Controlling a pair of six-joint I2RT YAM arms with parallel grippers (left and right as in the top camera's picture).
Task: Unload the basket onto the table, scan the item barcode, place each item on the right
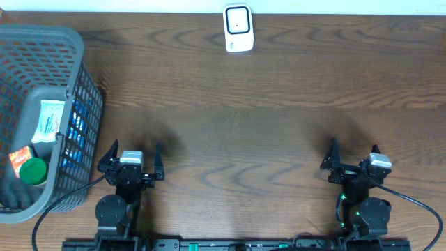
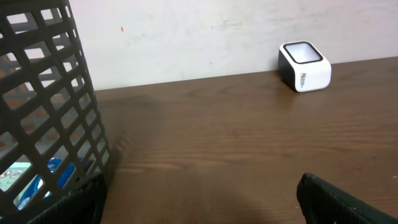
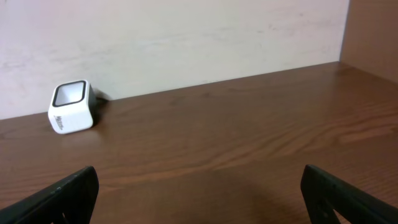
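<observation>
The goods to be scanned lie inside the basket [image 1: 89, 118]: a flat white packet [image 1: 50, 120] with green print on top, an orange packet [image 1: 21, 157] and a green-lidded tub [image 1: 33, 171] nearer the basket's front end, and something blue [image 1: 75, 132] showing through its mesh wall. Which one is meant cannot be told. The white packet looks light, thin and soft, likely to bend or crinkle, so it is best pinched by one free edge and lifted straight up clear of the basket's rim. Its film may be slippery, and a grip over the printed face could cover the barcode. The tub looks stiffer and rounder, better taken across the lid. The left gripper [image 1: 135, 148] hangs just beside the basket's near right corner, fingers spread wide and holding nothing. The right gripper [image 1: 354, 146] is well apart from the basket, far to its right, equally spread and empty. The white scanner [image 1: 237, 28] stands well away from the basket, by the wall
</observation>
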